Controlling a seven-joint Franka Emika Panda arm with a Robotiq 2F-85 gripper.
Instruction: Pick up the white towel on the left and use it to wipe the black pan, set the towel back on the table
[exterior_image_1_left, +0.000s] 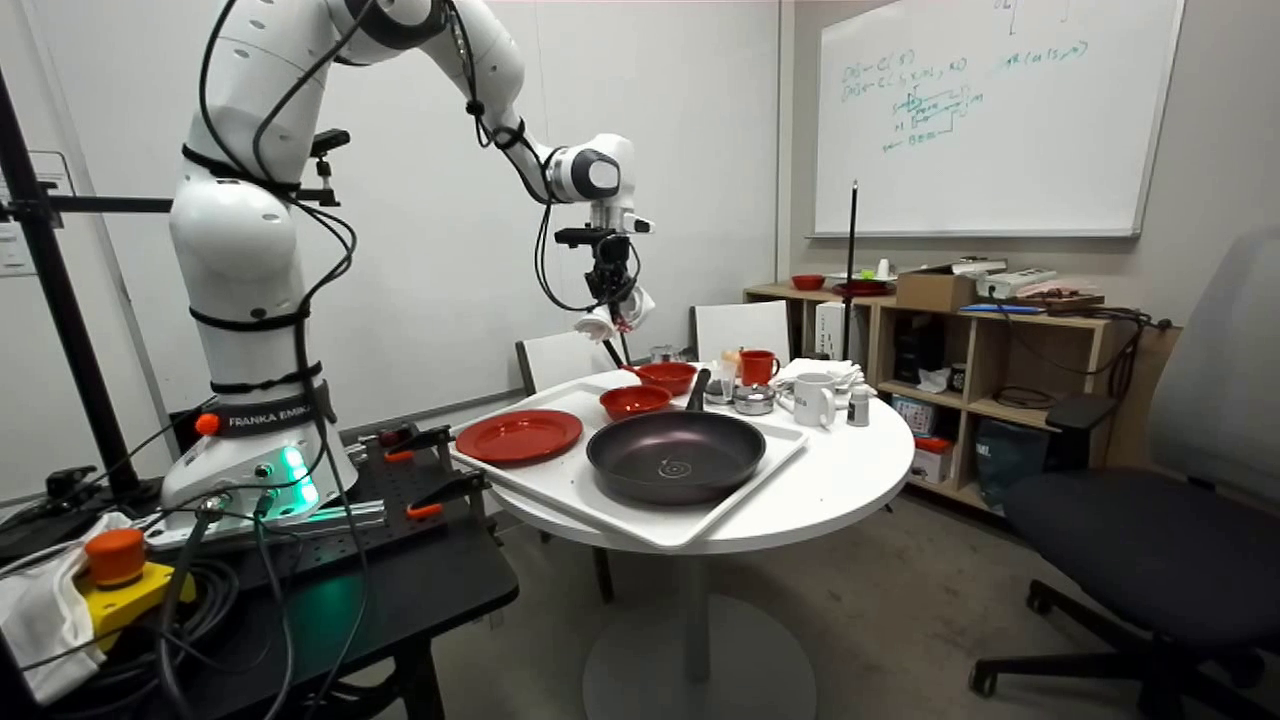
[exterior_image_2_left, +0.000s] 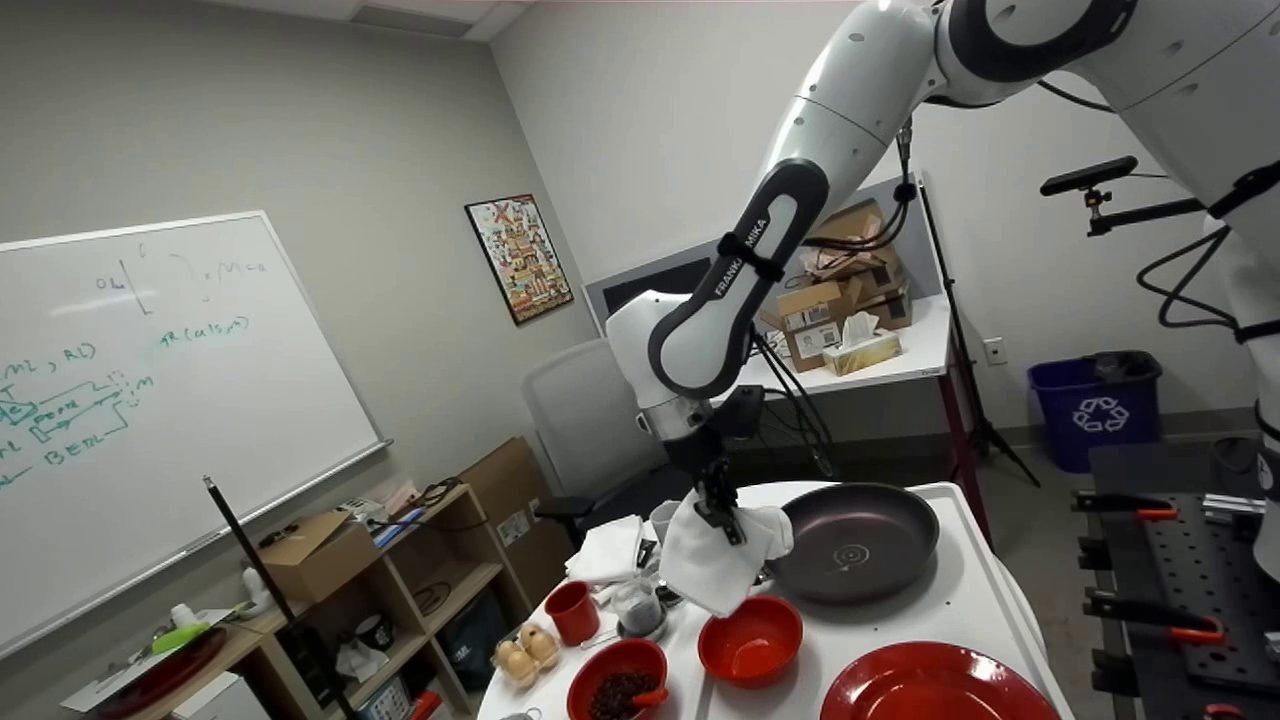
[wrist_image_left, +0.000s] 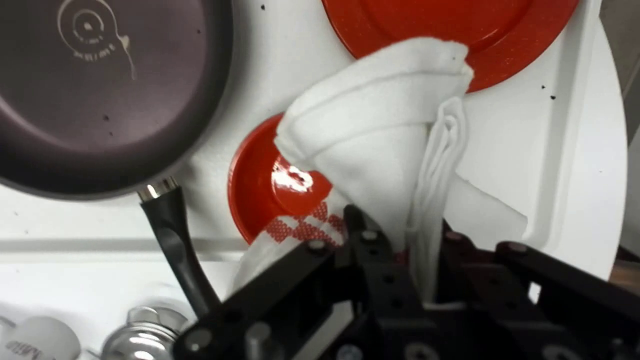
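My gripper (wrist_image_left: 402, 230) is shut on the white towel (wrist_image_left: 370, 135), which is bunched between its fingers and hangs folded. Part of the towel shows a red check pattern. In both exterior views the gripper (exterior_image_1_left: 620, 312) (exterior_image_2_left: 728, 528) holds the towel (exterior_image_1_left: 597, 325) (exterior_image_2_left: 700, 562) above the dishes. The black pan (exterior_image_1_left: 676, 455) (exterior_image_2_left: 855, 550) lies on a white tray on the round white table (exterior_image_1_left: 865, 460). In the wrist view the pan (wrist_image_left: 130, 110) is at the upper left, apart from the towel. Its handle points toward the gripper side and is partly hidden by the gripper.
A red plate (exterior_image_1_left: 520, 437) and a red bowl (exterior_image_1_left: 636, 401) share the white tray (exterior_image_1_left: 560, 503) with the pan. Another red bowl (exterior_image_2_left: 617, 680), a red mug (exterior_image_2_left: 573, 612), a white mug (exterior_image_1_left: 814, 400), metal tins (exterior_image_1_left: 753, 400) and folded white cloth (exterior_image_2_left: 607, 550) stand nearby.
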